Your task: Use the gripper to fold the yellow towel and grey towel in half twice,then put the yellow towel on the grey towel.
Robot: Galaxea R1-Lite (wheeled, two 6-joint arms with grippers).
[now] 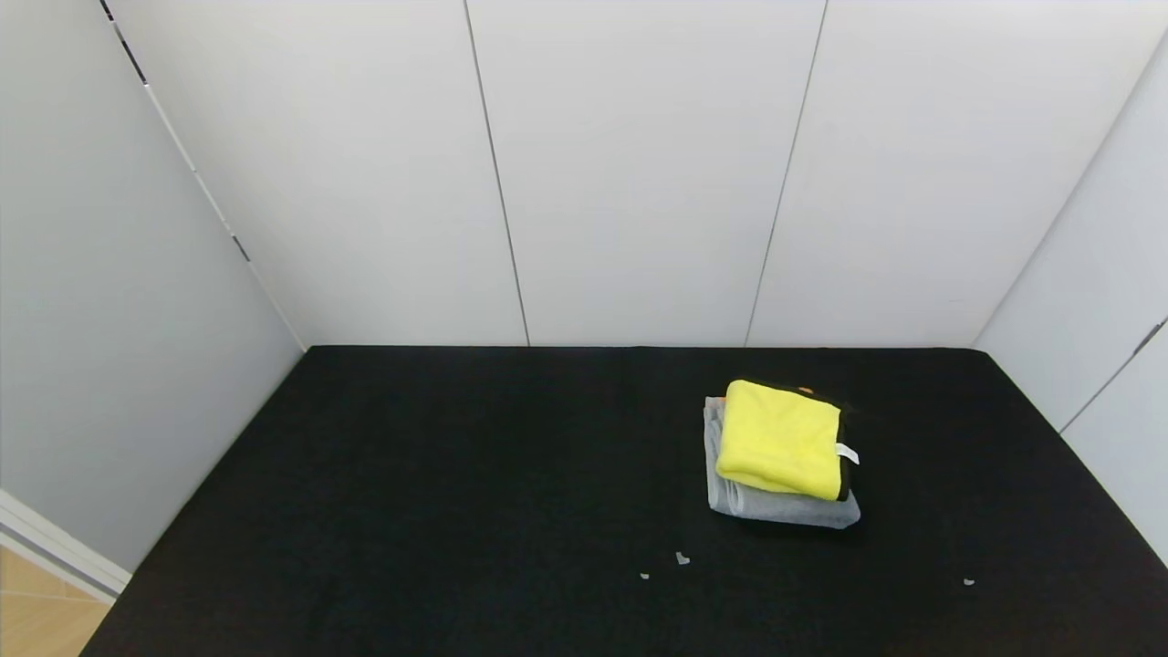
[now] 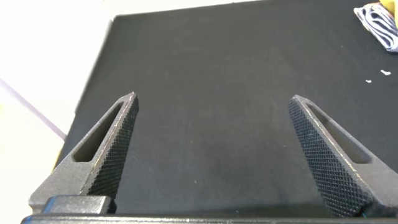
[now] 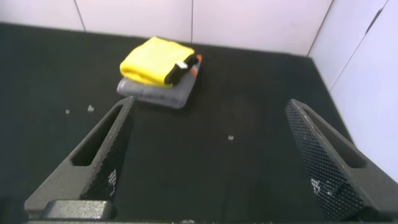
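Small pale scraps lie nearest on the black cloth-covered counter. Behind them, toward its right far side, the folded bright yellow microfibre towel sits on the folded grey terry towel, hiding most of it; only a sliver of orange shows at the stack's far edge. Neither arm appears from the head. Left hand and right hand hover spread wide, empty, well back from the stack.
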